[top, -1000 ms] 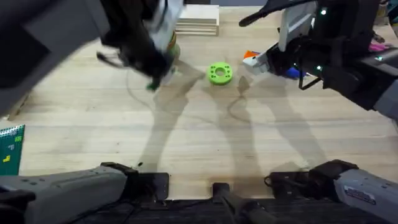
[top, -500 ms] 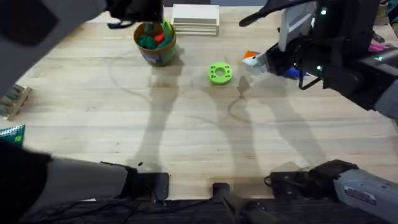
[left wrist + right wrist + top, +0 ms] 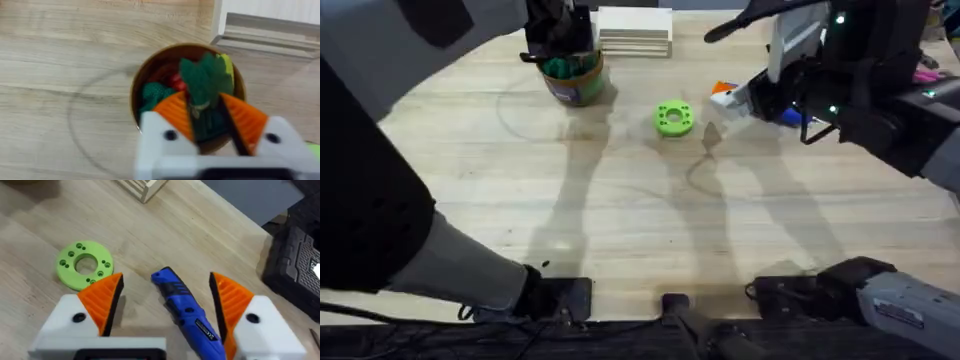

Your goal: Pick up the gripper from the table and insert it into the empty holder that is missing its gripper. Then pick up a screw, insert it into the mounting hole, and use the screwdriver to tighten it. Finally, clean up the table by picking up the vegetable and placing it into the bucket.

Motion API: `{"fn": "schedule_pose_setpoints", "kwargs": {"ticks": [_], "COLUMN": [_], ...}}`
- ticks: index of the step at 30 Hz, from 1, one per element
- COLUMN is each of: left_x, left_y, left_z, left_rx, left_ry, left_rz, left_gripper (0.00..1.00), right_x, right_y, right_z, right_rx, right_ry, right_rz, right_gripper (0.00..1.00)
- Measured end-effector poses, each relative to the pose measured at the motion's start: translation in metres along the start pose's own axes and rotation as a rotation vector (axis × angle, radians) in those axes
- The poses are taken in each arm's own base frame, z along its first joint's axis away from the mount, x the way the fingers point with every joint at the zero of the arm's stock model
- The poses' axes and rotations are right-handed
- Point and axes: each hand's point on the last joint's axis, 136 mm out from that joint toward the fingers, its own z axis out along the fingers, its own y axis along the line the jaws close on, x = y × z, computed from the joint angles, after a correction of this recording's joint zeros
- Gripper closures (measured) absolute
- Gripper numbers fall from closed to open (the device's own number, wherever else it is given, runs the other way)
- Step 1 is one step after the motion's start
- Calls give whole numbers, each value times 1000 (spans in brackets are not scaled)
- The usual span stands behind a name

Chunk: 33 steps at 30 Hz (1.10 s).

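Inside round bucket (image 3: 150,75), leafy vegetable (image 3: 202,82)

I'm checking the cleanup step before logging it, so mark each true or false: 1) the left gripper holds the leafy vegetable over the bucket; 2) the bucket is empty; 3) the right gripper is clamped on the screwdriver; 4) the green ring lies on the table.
1) True: the left gripper is shut on the vegetable above the bucket.
2) False: a red and a green toy already lie inside.
3) False: the right gripper is open, with the screwdriver between its fingers.
4) True: the green ring lies flat on the table.
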Motion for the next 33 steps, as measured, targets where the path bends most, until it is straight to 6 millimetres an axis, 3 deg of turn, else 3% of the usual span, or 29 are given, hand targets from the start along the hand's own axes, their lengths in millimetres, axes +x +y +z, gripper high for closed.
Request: {"fn": "schedule_pose_setpoints", "kwargs": {"ticks": [3, 4, 11, 14, 17, 24, 29, 33], "left_x": [-1, -1, -2, 5, 21, 86, 121, 130], "left_y": [1, 1, 3, 9, 16, 8, -6, -5], "left_z": [0, 0, -13, -44, -88, -182, -224, -241], "left_rx": [-4, -4, -3, -6, 2, 153, 297, 338], "left_ry": [-3, -2, -8, 12, 45, 157, 193, 179], "left_rz": [-4, -9, -12, 9, 56, 260, 385, 411], "left_gripper": [117, 56, 27, 28, 26, 25, 25, 25], "right_x": [0, 0, 9, 10, 14, 23, 30, 34], "right_y": [0, 0, 3, 2, 2, 2, 4, 4], "right_z": [0, 0, -11, -32, -59, -127, -150, -162], "right_rx": [0, 0, -12, -10, -13, -21, -17, -12], "right_ry": [0, 1, 37, 34, 51, 104, 103, 89], "right_rz": [0, 0, 64, 141, 218, 318, 394, 451], "right_gripper": [12, 12, 12, 12, 13, 13, 12, 12]}}
